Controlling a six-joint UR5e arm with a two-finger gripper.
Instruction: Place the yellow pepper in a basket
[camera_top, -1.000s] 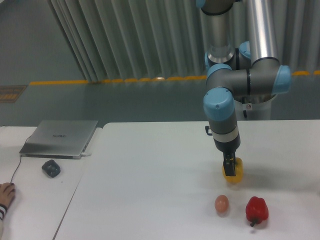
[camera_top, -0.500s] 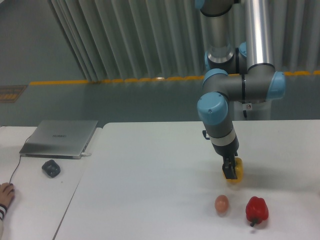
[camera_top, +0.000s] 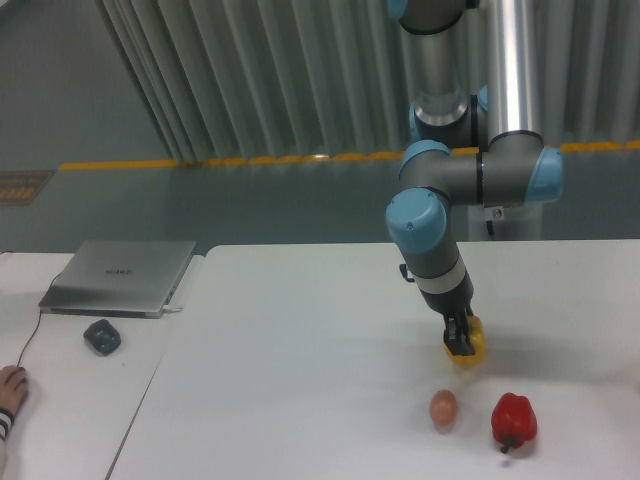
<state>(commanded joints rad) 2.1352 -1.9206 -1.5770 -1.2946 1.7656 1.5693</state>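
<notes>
The yellow pepper (camera_top: 472, 344) rests on the white table (camera_top: 300, 380) at centre right, partly hidden by the dark fingers (camera_top: 457, 336) in front of it. My gripper (camera_top: 461, 340) is shut on the yellow pepper, with the arm tilted from upper left down to it. No basket shows anywhere in the view.
A red pepper (camera_top: 514, 421) and a tan egg (camera_top: 443, 408) lie on the table just in front of the gripper. On the left side table are a closed laptop (camera_top: 120, 275), a dark mouse (camera_top: 101, 335) and a person's hand (camera_top: 12, 388) at the edge.
The arm's elbow and wrist have swung a little to the left. The yellow pepper has stayed in the gripper at almost the same spot.
</notes>
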